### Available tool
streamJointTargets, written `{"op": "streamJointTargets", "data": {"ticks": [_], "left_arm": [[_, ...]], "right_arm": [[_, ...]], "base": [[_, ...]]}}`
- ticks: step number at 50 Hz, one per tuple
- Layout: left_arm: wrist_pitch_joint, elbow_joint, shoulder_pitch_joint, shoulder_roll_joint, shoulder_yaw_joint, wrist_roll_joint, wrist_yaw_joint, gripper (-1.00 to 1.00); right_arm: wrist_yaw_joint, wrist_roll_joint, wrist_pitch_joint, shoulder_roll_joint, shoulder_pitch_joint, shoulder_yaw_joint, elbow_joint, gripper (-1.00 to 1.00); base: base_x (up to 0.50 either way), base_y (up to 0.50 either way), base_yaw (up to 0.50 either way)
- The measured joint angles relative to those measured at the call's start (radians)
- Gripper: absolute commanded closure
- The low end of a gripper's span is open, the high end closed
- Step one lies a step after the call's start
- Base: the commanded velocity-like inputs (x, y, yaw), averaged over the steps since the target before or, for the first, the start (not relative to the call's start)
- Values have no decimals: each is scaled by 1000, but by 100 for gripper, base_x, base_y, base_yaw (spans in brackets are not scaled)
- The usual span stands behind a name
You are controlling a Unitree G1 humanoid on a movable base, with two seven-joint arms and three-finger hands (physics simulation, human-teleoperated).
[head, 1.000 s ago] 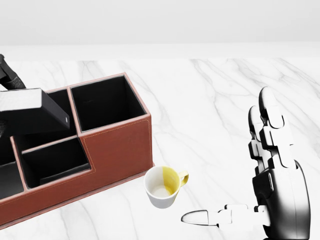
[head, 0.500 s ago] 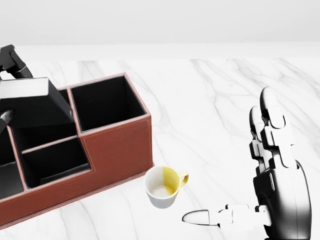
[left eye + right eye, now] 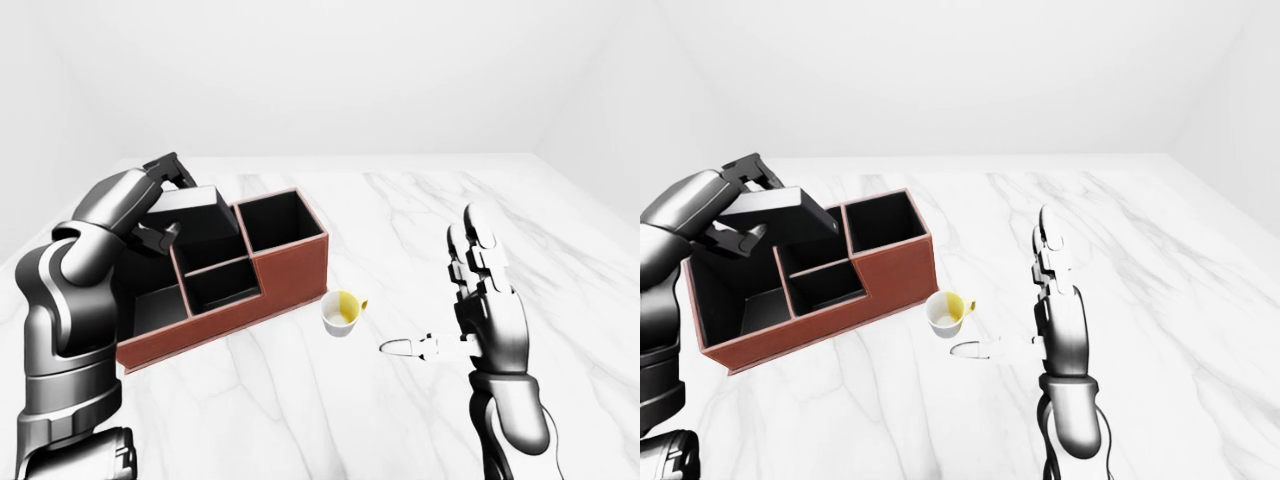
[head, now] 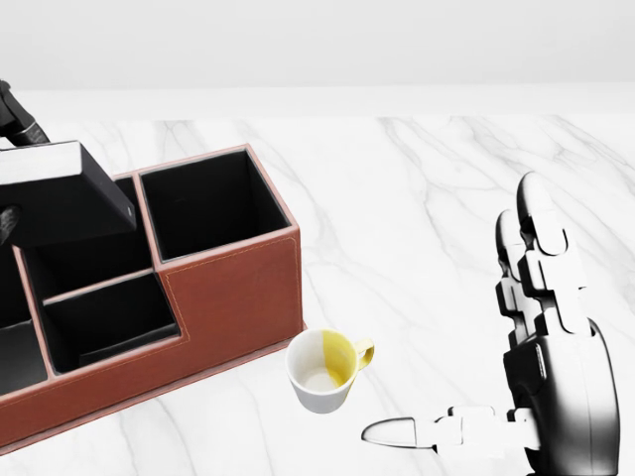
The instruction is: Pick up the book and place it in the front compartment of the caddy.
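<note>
The book (image 4: 62, 203), dark with a white page edge, is held tilted in my left hand (image 3: 167, 200), whose fingers close round it from above and below. It hangs over the upper left part of the red-brown caddy (image 4: 233, 288), above the rim, partly covering a middle compartment. The caddy has several black-lined compartments: a tall square one (image 4: 208, 203) at its right end and lower ones toward the bottom of the head view. My right hand (image 4: 466, 327) is open and empty at the right, fingers up, thumb pointing left.
A white cup with a yellow inside (image 4: 322, 372) stands on the white marble table (image 4: 417, 198) just right of the caddy's lower corner, close to my right thumb (image 4: 392, 431). Pale walls stand behind the table.
The book has risen a little and turned in my left hand, staying over the caddy's left part. The right hand, cup and caddy have not moved.
</note>
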Motion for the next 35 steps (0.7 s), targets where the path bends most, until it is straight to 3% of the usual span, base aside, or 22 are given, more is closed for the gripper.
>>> {"op": "streamJointTargets", "data": {"ticks": [18, 35], "left_arm": [[0, 153, -24, 5, -21, 37, 140, 100], [0, 235, -43, -13, -47, 76, 215, 100]], "right_arm": [[0, -1, 0, 0, 2, 1, -5, -96], [0, 0, 0, 0, 4, -1, -6, -97]], "base": [[0, 0, 0], [0, 0, 0]]}}
